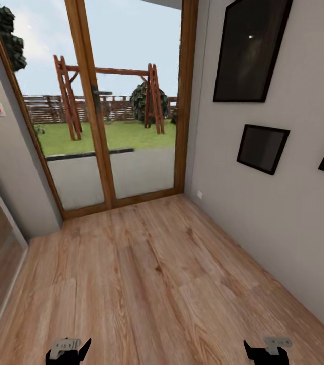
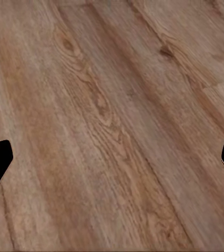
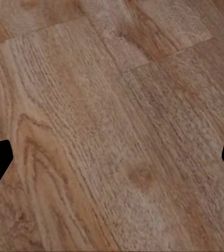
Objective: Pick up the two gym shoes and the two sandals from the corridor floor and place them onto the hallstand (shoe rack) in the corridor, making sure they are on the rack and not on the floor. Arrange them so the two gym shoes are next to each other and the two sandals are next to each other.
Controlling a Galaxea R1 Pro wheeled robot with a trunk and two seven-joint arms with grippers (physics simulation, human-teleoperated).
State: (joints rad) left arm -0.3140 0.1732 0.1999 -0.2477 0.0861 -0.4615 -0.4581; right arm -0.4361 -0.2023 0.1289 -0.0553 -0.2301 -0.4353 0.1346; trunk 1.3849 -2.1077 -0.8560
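Ahead, the corridor floor point(image 1: 151, 274) runs as bare wood-grain planks to a wood-framed glass door point(image 1: 131, 101), hemmed by a grey wall on the right carrying dark picture frames point(image 1: 250, 48). The left gripper point(image 1: 68, 350) and right gripper point(image 1: 267, 349) sit at the bottom edge, both spread wide with nothing between their fingers, planks beneath them in the wrist views
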